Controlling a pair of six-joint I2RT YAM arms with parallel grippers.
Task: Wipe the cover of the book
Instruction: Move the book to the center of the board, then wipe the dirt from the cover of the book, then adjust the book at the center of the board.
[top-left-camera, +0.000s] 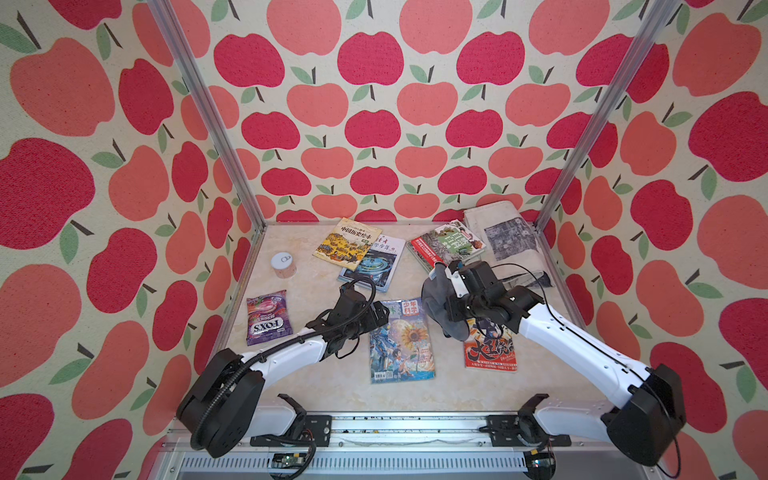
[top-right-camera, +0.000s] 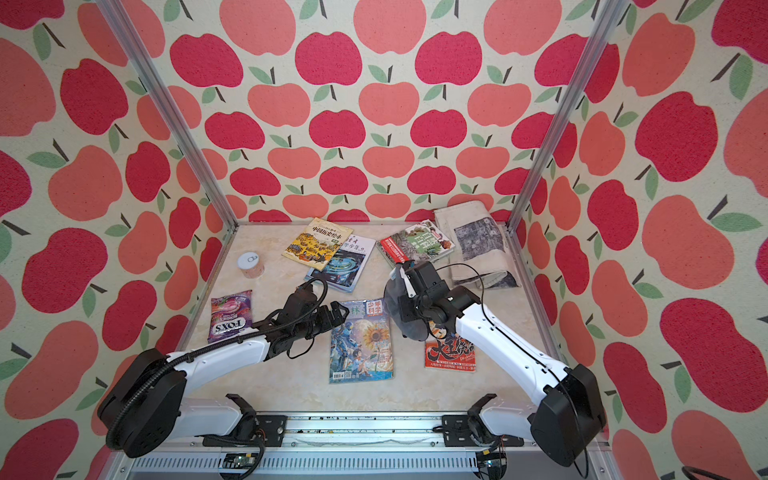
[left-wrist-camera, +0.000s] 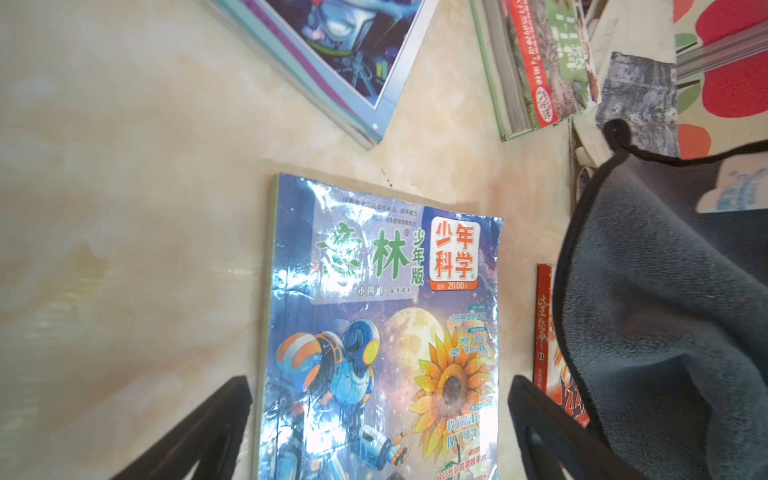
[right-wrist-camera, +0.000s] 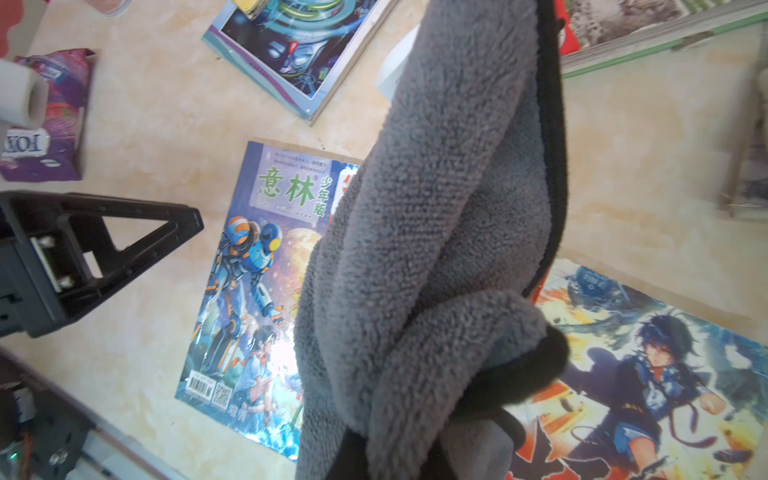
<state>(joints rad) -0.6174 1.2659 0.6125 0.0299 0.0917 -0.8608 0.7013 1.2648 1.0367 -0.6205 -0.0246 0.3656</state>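
The book (top-left-camera: 401, 340) (top-right-camera: 360, 340) lies flat mid-table, its glossy blue cover showing a robot and a sunflower (left-wrist-camera: 382, 332) (right-wrist-camera: 249, 270). My left gripper (top-left-camera: 380, 316) (top-right-camera: 338, 311) (left-wrist-camera: 380, 386) hovers open over the book's far left corner, with nothing between its fingers. A grey fleece cloth (top-left-camera: 436, 299) (top-right-camera: 399, 299) (right-wrist-camera: 436, 208) with black trim hangs from my right gripper (top-left-camera: 448, 308), which is shut on it. The cloth hangs just right of the book, above its right edge, and hides the right fingers. In the left wrist view the cloth (left-wrist-camera: 665, 311) hangs beside the book.
A red comic book (top-left-camera: 490, 353) lies under the right arm. Two overlapping books (top-left-camera: 357, 249) and a green-and-red book (top-left-camera: 444, 243) lie at the back, next to a printed cloth bag (top-left-camera: 503, 241). A purple candy bag (top-left-camera: 268, 318) and a small jar (top-left-camera: 283, 264) sit at left.
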